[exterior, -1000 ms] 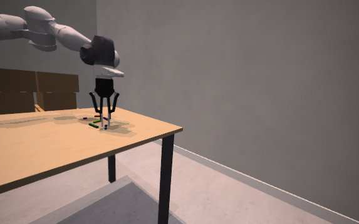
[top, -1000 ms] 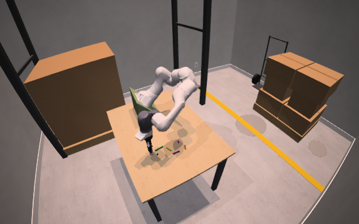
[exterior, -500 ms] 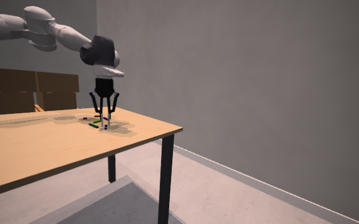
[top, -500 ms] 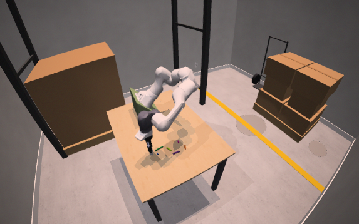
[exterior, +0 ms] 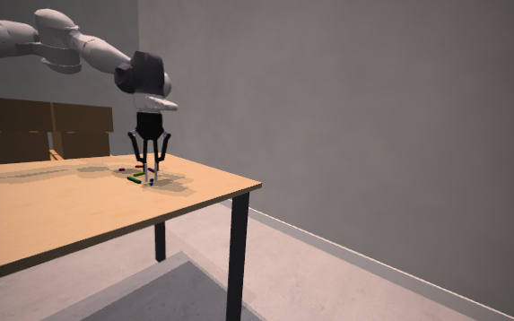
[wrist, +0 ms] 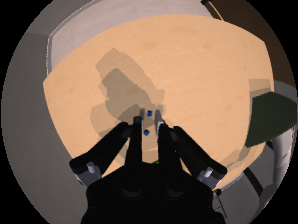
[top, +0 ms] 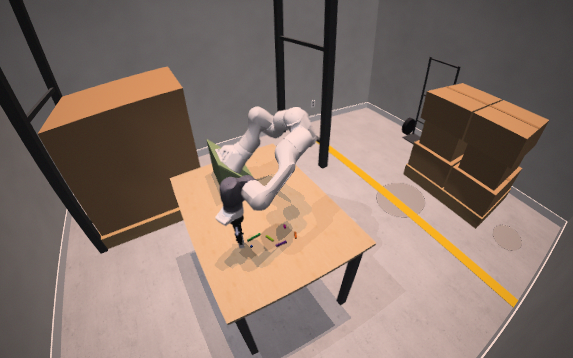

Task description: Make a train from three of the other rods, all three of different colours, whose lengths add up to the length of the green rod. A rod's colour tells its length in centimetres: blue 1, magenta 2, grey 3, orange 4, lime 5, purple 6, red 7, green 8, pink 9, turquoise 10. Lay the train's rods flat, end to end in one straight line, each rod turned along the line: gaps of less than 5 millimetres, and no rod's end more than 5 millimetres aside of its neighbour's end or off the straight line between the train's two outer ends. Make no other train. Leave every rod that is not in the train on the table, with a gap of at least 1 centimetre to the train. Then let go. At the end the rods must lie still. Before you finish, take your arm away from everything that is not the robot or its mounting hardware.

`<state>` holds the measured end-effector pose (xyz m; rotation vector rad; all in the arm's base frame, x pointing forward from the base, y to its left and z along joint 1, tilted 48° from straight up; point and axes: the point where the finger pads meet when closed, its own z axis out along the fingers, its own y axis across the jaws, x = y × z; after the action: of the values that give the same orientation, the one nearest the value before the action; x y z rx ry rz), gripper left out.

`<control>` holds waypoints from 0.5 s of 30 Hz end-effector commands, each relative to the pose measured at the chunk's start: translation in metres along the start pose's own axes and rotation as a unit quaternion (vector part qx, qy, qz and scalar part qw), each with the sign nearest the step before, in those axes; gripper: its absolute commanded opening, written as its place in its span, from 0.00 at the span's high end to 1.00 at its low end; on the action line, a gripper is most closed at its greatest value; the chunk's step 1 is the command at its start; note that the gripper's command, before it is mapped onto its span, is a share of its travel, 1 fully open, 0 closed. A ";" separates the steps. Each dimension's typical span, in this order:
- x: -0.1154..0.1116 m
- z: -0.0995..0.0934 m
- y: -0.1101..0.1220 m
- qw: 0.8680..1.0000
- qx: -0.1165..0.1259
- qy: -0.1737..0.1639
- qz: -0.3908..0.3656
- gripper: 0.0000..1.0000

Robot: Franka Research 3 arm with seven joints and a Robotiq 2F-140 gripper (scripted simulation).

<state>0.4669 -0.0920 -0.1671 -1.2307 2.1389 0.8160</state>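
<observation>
Several short rods lie on the wooden table: green [top: 254,238], lime [top: 269,237], purple [top: 281,244], magenta [top: 285,227], orange [top: 295,234] and two tiny blue ones [top: 251,246]. The exterior view shows the green rod [exterior: 134,179], the lime rod [exterior: 138,174], the purple rod [exterior: 151,169], the magenta rod [exterior: 121,169] and a blue rod [exterior: 151,181]. My gripper [top: 240,244] points straight down just left of the green rod, with its tips close to the table. Its fingers [exterior: 151,180] stand narrow but apart. The blue rods show right at the fingertips; I cannot tell whether the tips touch them.
A green wedge-shaped object [top: 220,165] stands at the back of the table by the arm's base. The rods lie near the table's edge [exterior: 240,186] in the exterior view. A large carton [top: 118,150] stands on the floor to the left.
</observation>
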 end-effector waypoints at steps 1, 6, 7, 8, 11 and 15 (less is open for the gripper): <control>0.001 0.002 -0.001 1.000 0.002 0.001 -0.002 0.85; 0.001 0.005 -0.001 1.000 0.002 0.001 -0.002 0.85; 0.001 0.006 -0.001 1.000 0.002 0.001 -0.002 0.85; 0.001 0.007 -0.001 1.000 0.002 0.001 -0.002 0.85; 0.001 0.010 -0.001 1.000 0.002 0.001 -0.002 0.85; 0.001 0.014 -0.001 1.000 0.002 0.001 -0.002 0.85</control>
<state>0.4678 -0.0842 -0.1743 -1.2261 2.1395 0.8200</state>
